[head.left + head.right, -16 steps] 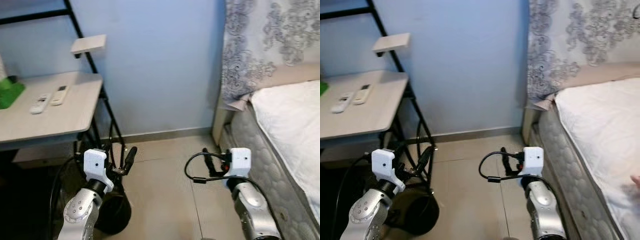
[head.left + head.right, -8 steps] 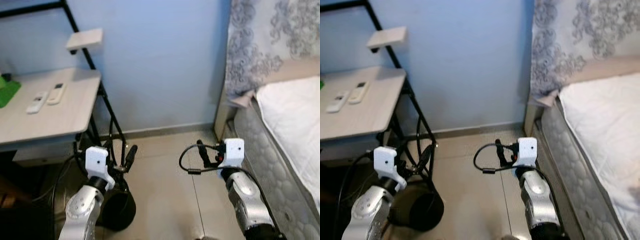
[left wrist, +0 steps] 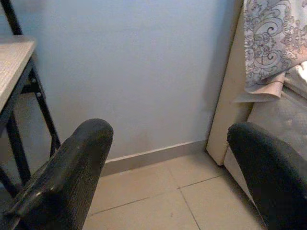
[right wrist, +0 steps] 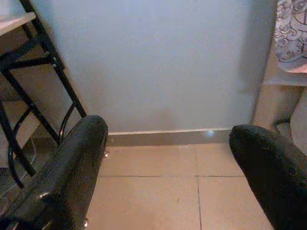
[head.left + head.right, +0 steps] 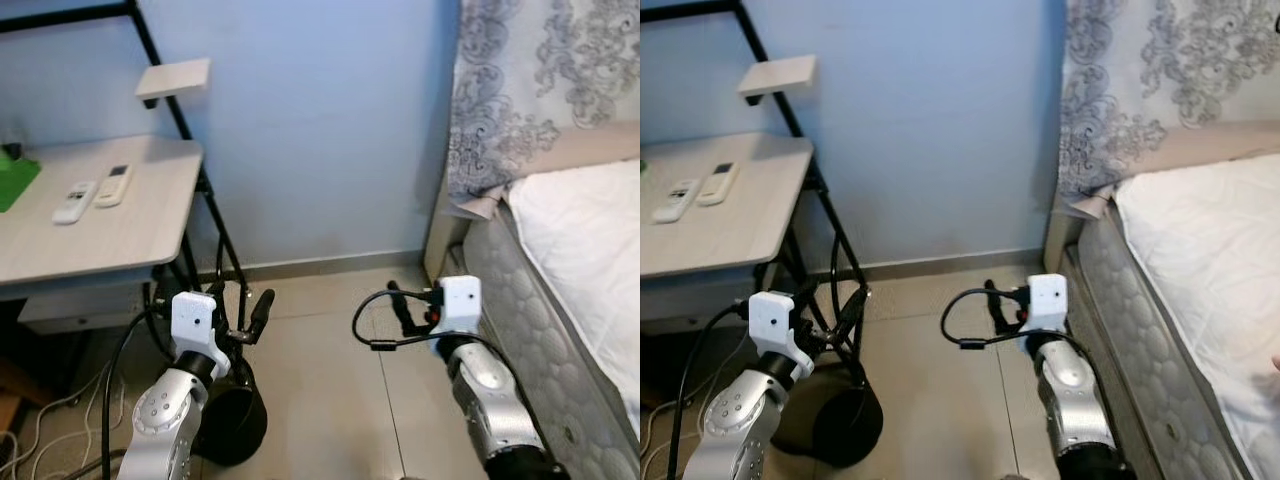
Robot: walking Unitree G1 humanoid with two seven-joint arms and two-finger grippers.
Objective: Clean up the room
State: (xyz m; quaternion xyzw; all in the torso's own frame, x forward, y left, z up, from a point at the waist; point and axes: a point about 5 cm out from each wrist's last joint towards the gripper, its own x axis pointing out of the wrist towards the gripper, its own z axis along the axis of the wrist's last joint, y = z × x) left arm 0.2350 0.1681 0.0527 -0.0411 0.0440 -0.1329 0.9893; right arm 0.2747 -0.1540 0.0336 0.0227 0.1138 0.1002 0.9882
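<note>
- Pale blue wall (image 5: 320,130) with a baseboard along beige floor tiles (image 5: 330,400).
- Light wooden surface (image 5: 110,225) on black metal frame, left.
- Bed (image 5: 585,260) right, patterned curtain (image 5: 540,80) above.

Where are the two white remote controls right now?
The two white remotes lie side by side on the light wooden desk to the robot's left, beside a green item.

two silver jointed arms, rounded metal forearm shells, white boxy wrist block on each, left pincer (image 5: 262,306) and right pincer (image 5: 397,300) with long matte black fingers (image 3: 72,177), looping black cables at both wrists
</note>
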